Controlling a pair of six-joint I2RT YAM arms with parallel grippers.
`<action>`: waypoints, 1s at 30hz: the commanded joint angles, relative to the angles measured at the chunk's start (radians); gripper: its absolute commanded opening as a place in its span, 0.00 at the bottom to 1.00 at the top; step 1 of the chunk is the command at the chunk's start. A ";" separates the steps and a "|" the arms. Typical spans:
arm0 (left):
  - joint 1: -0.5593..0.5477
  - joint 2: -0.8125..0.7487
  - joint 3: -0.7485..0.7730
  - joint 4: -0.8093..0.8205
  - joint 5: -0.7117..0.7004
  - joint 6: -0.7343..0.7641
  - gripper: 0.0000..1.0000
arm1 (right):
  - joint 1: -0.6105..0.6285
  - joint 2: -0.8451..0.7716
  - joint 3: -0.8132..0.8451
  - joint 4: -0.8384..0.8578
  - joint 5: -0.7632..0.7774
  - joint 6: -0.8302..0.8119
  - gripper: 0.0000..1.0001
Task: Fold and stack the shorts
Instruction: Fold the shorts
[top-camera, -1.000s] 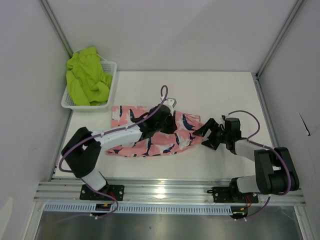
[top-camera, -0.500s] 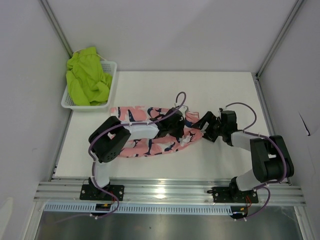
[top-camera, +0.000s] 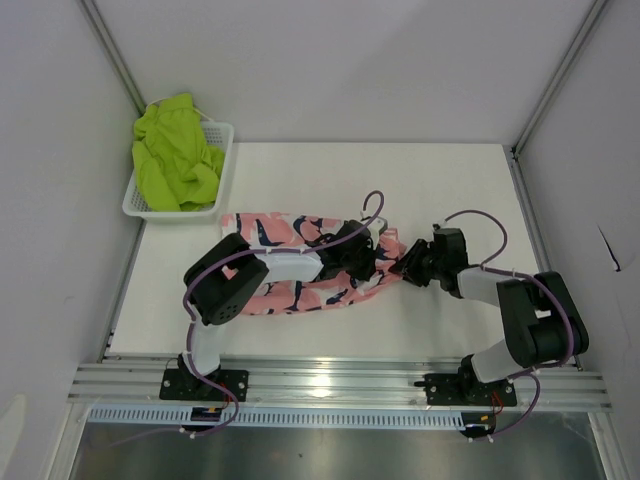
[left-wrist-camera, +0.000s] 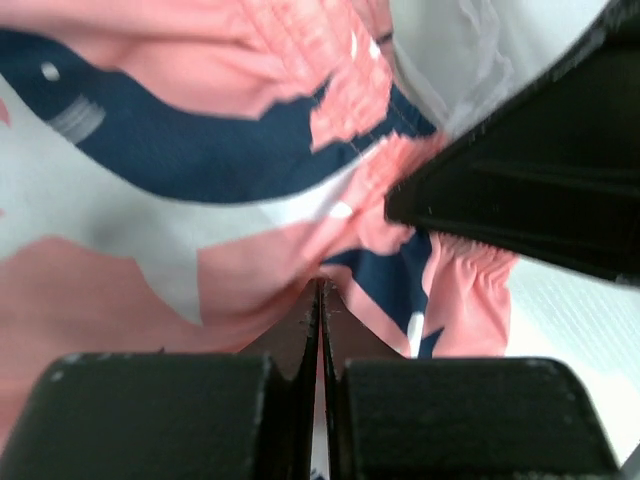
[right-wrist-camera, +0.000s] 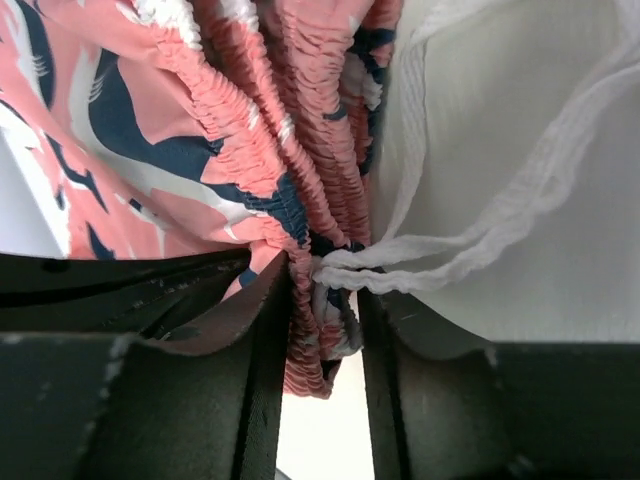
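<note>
The pink shorts (top-camera: 290, 262) with navy-and-white print lie spread across the middle of the table. My left gripper (top-camera: 366, 250) is at their right end, shut, with a fold of pink fabric (left-wrist-camera: 260, 290) pinched at its tips (left-wrist-camera: 320, 290). My right gripper (top-camera: 406, 264) meets it from the right. Its jaws (right-wrist-camera: 325, 275) are part open around the gathered elastic waistband (right-wrist-camera: 300, 190), where the white drawstring (right-wrist-camera: 480, 250) comes out. The lime green shorts (top-camera: 176, 152) are heaped in the white basket (top-camera: 222, 172) at the far left.
White enclosure walls with metal posts close in the table on the left, back and right. The right gripper's black finger (left-wrist-camera: 520, 210) fills the right side of the left wrist view, close to my left jaws.
My left gripper has slid right along the pink shorts to their right end and shut. My right gripper has closed most of the way around the waistband from wide open.
</note>
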 joint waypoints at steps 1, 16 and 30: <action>-0.008 -0.026 -0.012 0.050 0.023 0.034 0.01 | 0.038 -0.059 -0.008 -0.065 0.070 -0.048 0.33; -0.006 -0.192 -0.072 -0.068 0.005 0.071 0.11 | -0.059 -0.266 0.012 -0.300 0.035 -0.143 0.83; 0.101 -0.209 0.209 -0.283 0.017 0.108 0.27 | -0.157 -0.067 0.139 -0.136 -0.093 -0.108 0.61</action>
